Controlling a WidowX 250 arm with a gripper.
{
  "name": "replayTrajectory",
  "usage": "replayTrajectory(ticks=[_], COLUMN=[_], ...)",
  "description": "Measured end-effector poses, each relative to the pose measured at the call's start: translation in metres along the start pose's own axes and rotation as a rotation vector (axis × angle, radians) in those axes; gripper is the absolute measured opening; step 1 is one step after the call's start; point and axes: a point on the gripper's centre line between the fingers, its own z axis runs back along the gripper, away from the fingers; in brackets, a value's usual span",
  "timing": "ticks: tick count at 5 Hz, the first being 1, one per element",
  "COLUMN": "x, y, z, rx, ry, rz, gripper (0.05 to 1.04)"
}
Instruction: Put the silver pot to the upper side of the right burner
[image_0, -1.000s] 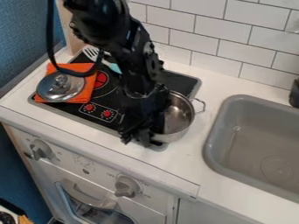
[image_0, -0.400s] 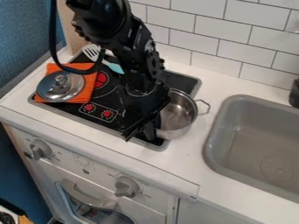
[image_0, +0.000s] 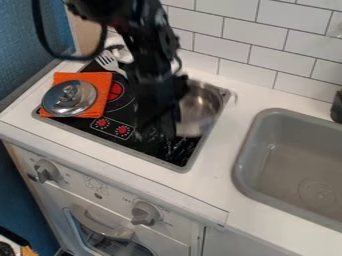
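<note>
The round silver metal pot (image_0: 198, 111) is over the black stovetop's (image_0: 181, 156) right side, beside the black claw (image_0: 157, 124), whose grip I cannot tell. Probably light, stiff, slippery; best pinched at the rim.

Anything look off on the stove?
Yes, mildly: an orange cloth lies on the left of the stovetop, under the metal lid; odd for a cooktop. Pale streaks mark its front right: glare or scuffs, can't tell. No clear spill.
</note>
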Motion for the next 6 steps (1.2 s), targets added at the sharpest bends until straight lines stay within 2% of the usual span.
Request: replayTrajectory(ticks=[1, 2, 4, 6], x=[0.013, 0.027, 0.050, 0.058], y=[-0.026, -0.042, -0.070, -0.074], z=[0.011, 0.003, -0.033, -0.054], rx=[-0.059, -0.051, 0.003, 0.041], ry=[-0.005, -0.019, -0.080, -0.089], rz=[0.048, 0.122, 0.142, 0.146], gripper=[0.074, 0.074, 0.074, 0.074])
